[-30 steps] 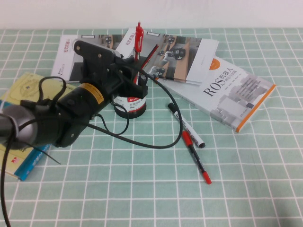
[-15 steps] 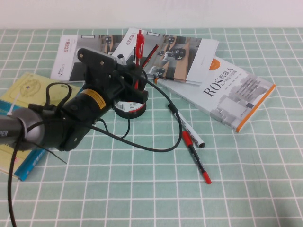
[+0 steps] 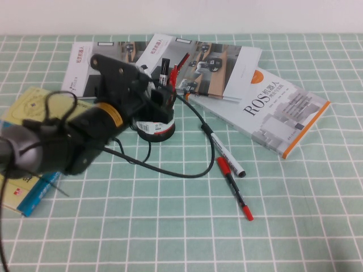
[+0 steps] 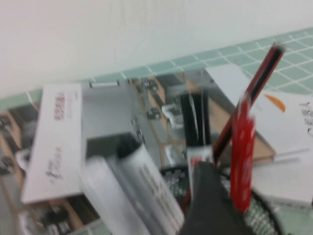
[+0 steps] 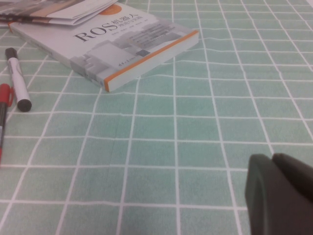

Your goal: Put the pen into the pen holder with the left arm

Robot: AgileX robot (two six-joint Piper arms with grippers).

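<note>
One red pen [image 4: 242,161] (slim, glossy) stands in the pen holder [image 3: 156,126].

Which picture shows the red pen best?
The left wrist view: the pen stands close up in the pen holder, by the left gripper. The high view shows only a red sliver. The right wrist view misses it.

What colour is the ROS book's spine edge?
Orange, on the ROS book; clearest in the right wrist view.

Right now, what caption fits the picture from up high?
Left gripper at the black cup, red pen poking out; right gripper off-camera, low over the checked cloth.
</note>
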